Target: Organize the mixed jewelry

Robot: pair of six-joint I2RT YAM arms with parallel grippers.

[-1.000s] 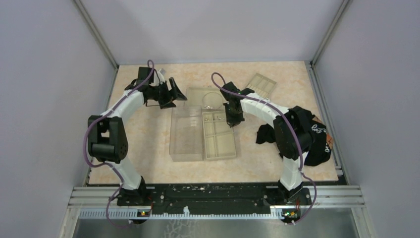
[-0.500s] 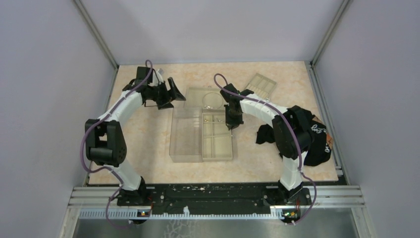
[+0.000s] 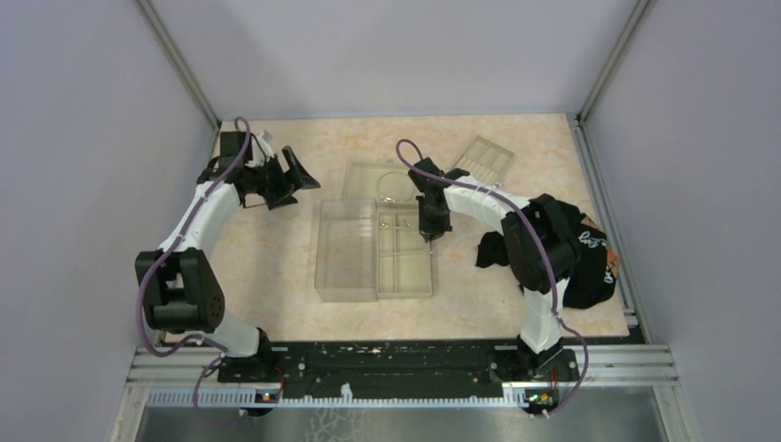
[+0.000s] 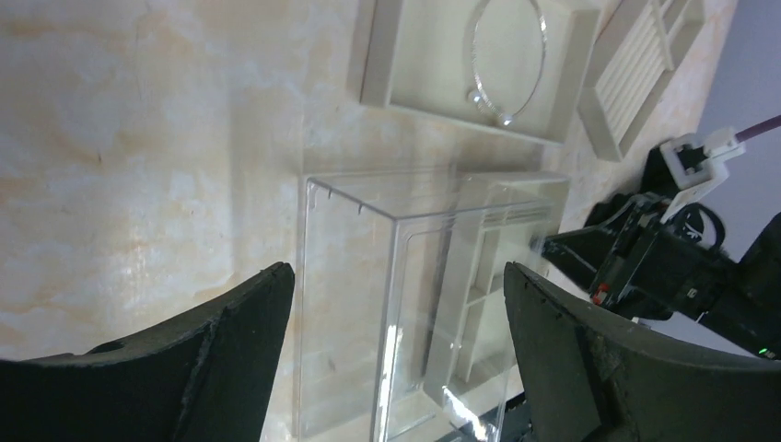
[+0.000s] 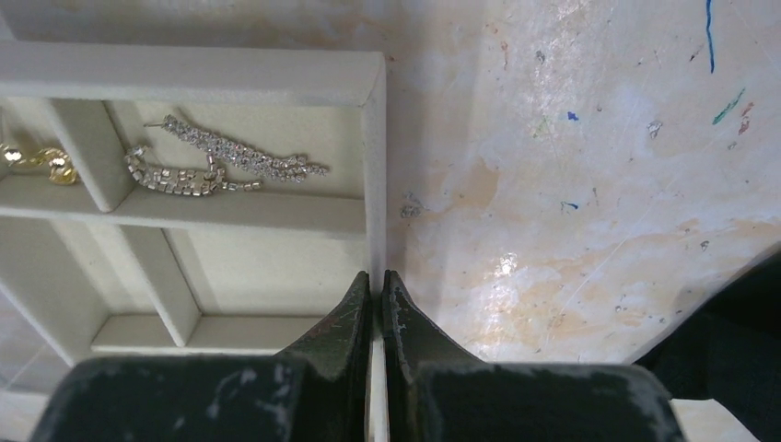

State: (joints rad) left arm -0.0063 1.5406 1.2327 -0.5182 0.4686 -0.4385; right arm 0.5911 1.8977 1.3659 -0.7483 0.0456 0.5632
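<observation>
Left end effector (image 4: 396, 272) hangs spread above the worktop (image 4: 138, 138). The silver hoop (image 4: 507, 64) lies in the rear square tray (image 4: 387, 55) (rhinestone strands (image 5: 230, 152) and gold bits (image 5: 46, 164) occupy the compartment tray (image 5: 212, 74)). Right end effector (image 5: 376, 276) pinches that tray's right wall.

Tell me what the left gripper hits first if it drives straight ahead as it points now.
Most likely the clear box, lying dead ahead of the left gripper between its open fingers. Height is unclear, so it could skim the top.
</observation>
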